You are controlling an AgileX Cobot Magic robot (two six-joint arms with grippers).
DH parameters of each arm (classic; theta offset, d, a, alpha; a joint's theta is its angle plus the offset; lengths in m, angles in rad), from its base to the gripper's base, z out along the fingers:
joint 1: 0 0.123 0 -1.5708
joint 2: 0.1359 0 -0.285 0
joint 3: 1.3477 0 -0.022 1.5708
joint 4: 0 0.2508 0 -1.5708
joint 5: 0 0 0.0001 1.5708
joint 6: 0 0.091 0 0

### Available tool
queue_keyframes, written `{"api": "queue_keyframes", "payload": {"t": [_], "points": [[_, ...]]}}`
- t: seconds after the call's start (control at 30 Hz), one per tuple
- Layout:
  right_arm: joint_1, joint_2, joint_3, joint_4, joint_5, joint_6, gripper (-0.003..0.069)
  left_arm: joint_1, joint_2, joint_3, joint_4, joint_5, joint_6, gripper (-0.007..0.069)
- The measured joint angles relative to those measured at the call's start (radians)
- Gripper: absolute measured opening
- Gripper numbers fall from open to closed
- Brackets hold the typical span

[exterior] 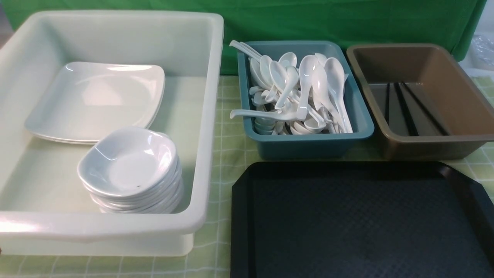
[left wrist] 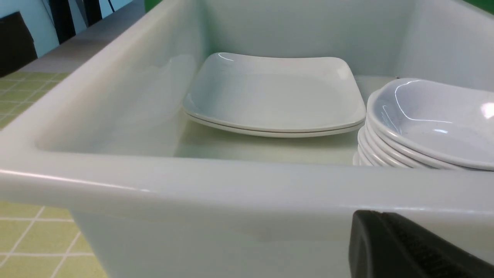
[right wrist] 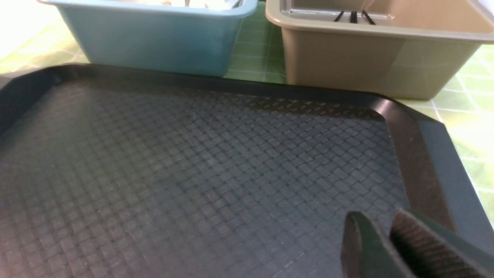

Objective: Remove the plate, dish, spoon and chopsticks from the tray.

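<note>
The black tray (exterior: 359, 220) lies at the front right with nothing on it; it fills the right wrist view (right wrist: 193, 166). The plate (exterior: 96, 100) tops a stack of two in the white tub (exterior: 208, 116). The dish (exterior: 127, 162) tops a stack of several beside it. White spoons (exterior: 305, 88) fill the teal tub (exterior: 308, 144). Black chopsticks (exterior: 405, 110) lie in the brown tub (exterior: 432, 146). My left gripper (left wrist: 376, 214) is shut and empty, outside the white tub's near wall (left wrist: 231, 185). My right gripper (right wrist: 376, 216) hovers over the tray's corner, empty, jaws a narrow gap apart.
A green checked cloth (exterior: 227, 150) covers the table, with a green backdrop (exterior: 308, 19) behind the tubs. The tubs stand in a row behind and left of the tray. Neither arm shows in the front view.
</note>
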Motion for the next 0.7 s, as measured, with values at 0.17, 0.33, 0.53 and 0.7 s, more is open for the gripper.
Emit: {"api": "queue_keyframes", "payload": {"t": [0.17,0.33,0.53,0.7], "points": [[0.0,0.0,0.0,0.0,0.0,0.0,0.0147,0.0,0.0,0.0,0.001,0.0,0.002,0.001],[0.0,0.0,0.0,0.0,0.0,0.0,0.016,0.0,0.0,0.0,0.001,0.0,0.004,0.001],[0.0,0.0,0.0,0.0,0.0,0.0,0.0165,0.0,0.0,0.0,0.001,0.0,0.005,0.001],[0.0,0.0,0.0,0.0,0.0,0.0,0.0174,0.0,0.0,0.0,0.001,0.0,0.007,0.001]]}}
